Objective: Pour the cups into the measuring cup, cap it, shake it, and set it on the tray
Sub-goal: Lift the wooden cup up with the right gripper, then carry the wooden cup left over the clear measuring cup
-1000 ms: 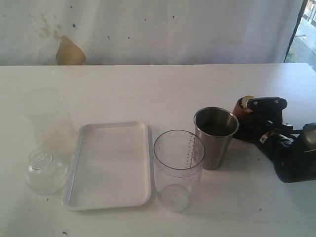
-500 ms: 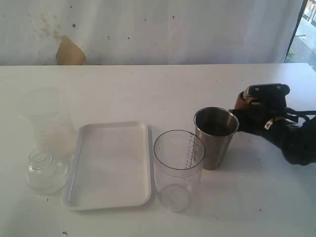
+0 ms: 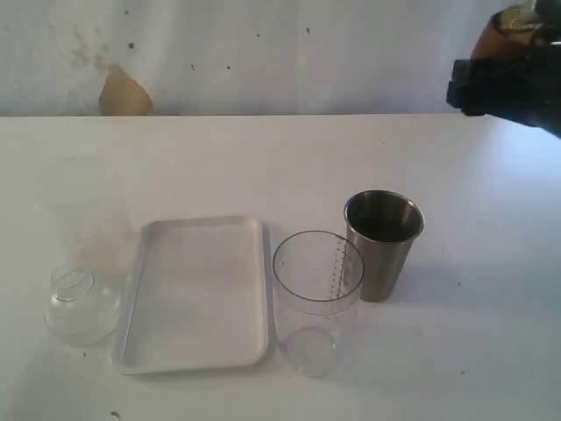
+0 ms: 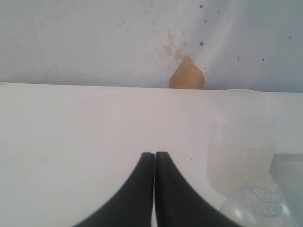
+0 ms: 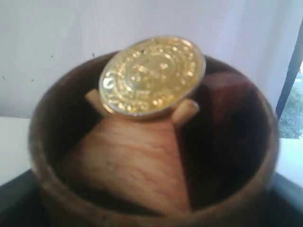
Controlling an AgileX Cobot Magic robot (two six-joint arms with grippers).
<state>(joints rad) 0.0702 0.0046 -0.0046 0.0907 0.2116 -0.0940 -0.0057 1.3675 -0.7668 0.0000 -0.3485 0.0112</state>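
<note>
So far nothing is poured: right jaws grip the wooden cup (image 3: pixel 507 31), held high at two o'clock of the empty measuring cup (image 3: pixel 317 294) on the bench (image 3: pixel 263 158); left jaws pressed together; steel tumbler (image 3: pixel 383 250), capping, shaking, tray (image 3: pixel 188 363) remain

Your right claw (image 3: pixel 500 81) holds a smooth dark wooden cup (image 5: pixel 37 137); inside, a glossy embossed gold coin (image 5: pixel 152 75) on a pale matt wood block (image 5: pixel 132 161). Below the claw: brushed steel tumbler (image 3: pixel 383 256), clear plastic cup (image 3: pixel 314 303).

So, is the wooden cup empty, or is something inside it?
Not empty: the right wrist view shows a gold coin and light wooden pieces inside the wooden cup.
</note>
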